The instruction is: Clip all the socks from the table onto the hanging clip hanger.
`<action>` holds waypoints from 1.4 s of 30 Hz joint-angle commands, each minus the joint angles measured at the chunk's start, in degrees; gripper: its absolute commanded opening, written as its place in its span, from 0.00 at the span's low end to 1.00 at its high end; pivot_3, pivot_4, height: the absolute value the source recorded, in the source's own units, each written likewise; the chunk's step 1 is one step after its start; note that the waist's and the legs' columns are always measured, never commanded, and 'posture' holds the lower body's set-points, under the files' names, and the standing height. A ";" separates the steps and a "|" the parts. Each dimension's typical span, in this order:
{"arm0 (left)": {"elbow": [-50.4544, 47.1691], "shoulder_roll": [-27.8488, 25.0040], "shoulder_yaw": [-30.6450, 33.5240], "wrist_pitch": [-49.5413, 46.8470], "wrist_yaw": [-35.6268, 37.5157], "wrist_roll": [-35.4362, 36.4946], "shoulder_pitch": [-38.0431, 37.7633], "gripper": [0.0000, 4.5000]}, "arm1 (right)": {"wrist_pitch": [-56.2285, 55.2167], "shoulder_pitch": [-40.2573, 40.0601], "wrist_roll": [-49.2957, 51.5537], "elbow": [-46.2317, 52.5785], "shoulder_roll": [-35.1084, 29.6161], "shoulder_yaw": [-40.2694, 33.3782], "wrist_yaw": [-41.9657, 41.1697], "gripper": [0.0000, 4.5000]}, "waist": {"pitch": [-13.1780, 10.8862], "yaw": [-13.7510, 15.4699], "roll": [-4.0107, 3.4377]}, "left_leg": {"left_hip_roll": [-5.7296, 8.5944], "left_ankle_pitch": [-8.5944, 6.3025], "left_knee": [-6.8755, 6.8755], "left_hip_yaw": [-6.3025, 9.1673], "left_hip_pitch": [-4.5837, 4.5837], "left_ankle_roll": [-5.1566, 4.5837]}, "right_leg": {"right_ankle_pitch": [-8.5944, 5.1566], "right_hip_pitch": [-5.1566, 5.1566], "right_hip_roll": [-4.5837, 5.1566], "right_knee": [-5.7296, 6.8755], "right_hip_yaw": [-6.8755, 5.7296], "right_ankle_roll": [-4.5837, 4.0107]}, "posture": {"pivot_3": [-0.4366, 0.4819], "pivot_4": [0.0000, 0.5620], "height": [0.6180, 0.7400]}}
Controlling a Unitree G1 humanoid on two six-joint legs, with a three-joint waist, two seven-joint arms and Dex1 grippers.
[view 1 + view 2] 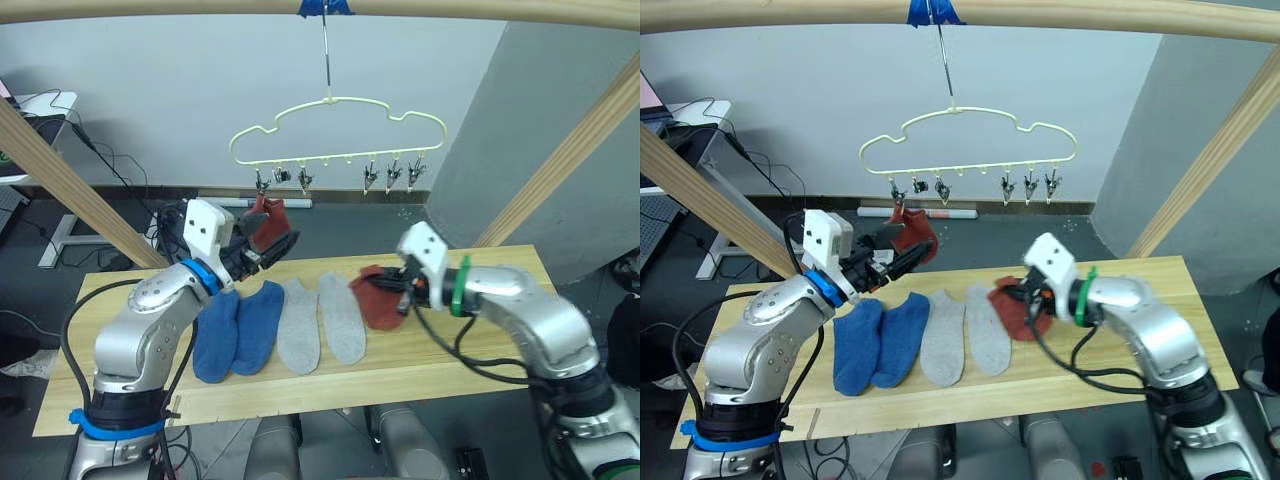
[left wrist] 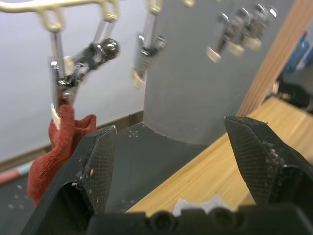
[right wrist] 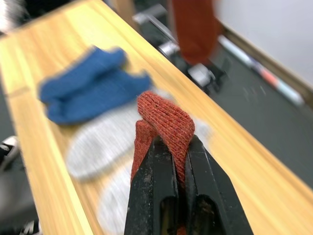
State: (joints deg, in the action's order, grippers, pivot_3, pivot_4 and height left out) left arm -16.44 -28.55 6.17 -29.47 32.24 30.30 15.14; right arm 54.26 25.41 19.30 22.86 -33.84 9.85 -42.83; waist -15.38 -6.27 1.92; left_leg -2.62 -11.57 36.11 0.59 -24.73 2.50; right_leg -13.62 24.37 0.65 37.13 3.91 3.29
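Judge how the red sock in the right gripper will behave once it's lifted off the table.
The red sock folds over above the shut fingers of the right gripper, so it will probably droop when raised. Its knit looks grippy, so slipping seems unlikely. It probably weighs little: its mate hangs from one small clip.

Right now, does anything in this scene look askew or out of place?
Nothing looks damaged. One brick-red sock hangs from the leftmost clip of the clip hanger, beside the open left tool. The right tool pinches the other red sock bunched up, while the blue and grey pairs lie flat on the table.
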 commanded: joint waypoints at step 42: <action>13.65 18.93 -2.80 26.17 -18.53 -20.95 8.82 0.63 | -11.17 -3.87 1.22 11.03 -5.87 -2.90 -1.25 0.91 | -0.04 -0.23 0.03 | 0.01 0.00 0.06 -0.07 -0.01 0.00 | 0.02 -0.03 -0.04 -0.02 0.08 0.10 | 0.22 0.52 1.00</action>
State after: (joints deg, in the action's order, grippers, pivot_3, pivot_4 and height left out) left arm -2.26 -9.87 3.15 -5.21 14.23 9.97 23.07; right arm 43.18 21.03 19.54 31.96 -39.40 8.48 -44.14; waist -15.42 -6.50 1.95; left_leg -2.61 -11.57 36.17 0.53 -24.74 2.50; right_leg -13.60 24.34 0.61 37.11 3.98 3.39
